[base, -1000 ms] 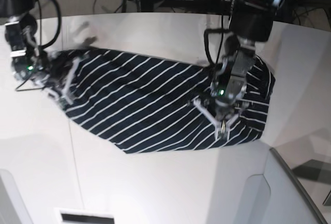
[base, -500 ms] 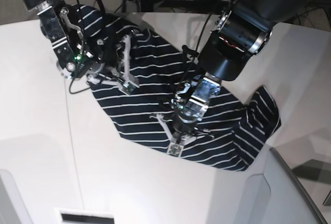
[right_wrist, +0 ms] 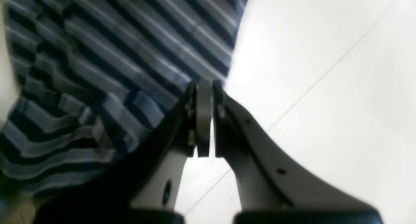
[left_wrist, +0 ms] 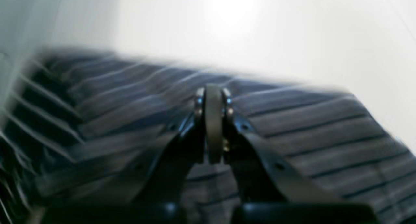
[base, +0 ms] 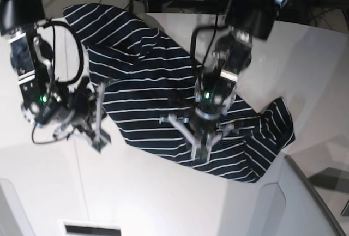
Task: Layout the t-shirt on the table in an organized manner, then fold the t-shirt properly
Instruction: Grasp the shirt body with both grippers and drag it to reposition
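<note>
**T-shirt limp and rumpled across the desk**

T-shirt (base: 163,100) lies diagonally on the desk (base: 163,198), from the far-left edge toward the right edge, bunched and wrinkled. It looks soft, light and floppy, likely to drape and slide. The left gripper (base: 200,147) has its fingers closed over the cloth; the right gripper (base: 99,138) is shut and empty beside the shirt's edge. Hems and shoulder seams seem the best holds for the 2 arms.

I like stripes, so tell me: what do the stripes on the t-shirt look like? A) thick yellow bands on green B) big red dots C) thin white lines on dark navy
C: the t-shirt spread on the white table is dark navy with thin white stripes.
</note>
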Controlling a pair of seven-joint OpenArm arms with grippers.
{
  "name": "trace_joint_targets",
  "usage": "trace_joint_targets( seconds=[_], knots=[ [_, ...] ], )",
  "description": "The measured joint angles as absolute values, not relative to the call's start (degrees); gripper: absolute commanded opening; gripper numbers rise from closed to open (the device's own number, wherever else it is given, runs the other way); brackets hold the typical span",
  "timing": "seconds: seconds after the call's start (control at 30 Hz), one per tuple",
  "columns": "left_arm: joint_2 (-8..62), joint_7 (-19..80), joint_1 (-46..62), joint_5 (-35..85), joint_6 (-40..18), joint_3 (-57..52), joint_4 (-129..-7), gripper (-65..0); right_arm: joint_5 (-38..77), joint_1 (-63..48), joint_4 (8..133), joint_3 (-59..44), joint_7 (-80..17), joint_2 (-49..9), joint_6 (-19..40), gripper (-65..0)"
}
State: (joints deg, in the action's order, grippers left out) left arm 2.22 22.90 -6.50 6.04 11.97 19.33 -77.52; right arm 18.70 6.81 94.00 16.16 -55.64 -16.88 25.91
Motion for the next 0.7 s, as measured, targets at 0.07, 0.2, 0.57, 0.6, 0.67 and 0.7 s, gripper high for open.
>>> trace_joint_targets(
  seconds=[0.07, 0.2, 0.57, 0.6, 0.67, 0.7],
  knots=[
    [2.5, 23.8, -0.6, 6.0, 12.0, 19.3, -80.9, -65.0, 18.8, 9.6, 89.3, 16.4, -52.1, -16.6, 26.1, -64.1],
    [3.7, 23.7, 7.0, 6.0, 12.6, 19.0, -82.4, -65.0, 18.5, 15.5, 80.5, 22.8, -48.2, -16.8, 25.9, -64.2],
    [3.4, 23.4, 10.0, 6.0, 12.3, 19.0, -79.9, -65.0, 18.9, 24.9, 63.4, 35.9, -37.6, -6.3, 26.0, -63.6],
    [3.4, 23.2, 9.8, 6.0, 12.3, 19.0, -79.0, -65.0, 18.9, 25.8, 61.1, 36.2, -36.5, -5.3, 26.0, -63.6],
    [3.4, 21.9, 9.6, 5.9, 12.3, 19.0, -77.1, -65.0, 19.2, 27.5, 55.9, 36.5, -35.1, -3.2, 26.3, -63.6],
    [3.5, 21.4, 9.4, 5.7, 12.2, 19.1, -76.3, -65.0, 19.0, 28.3, 53.3, 36.6, -33.7, -2.3, 26.2, -63.6]
  ],
)
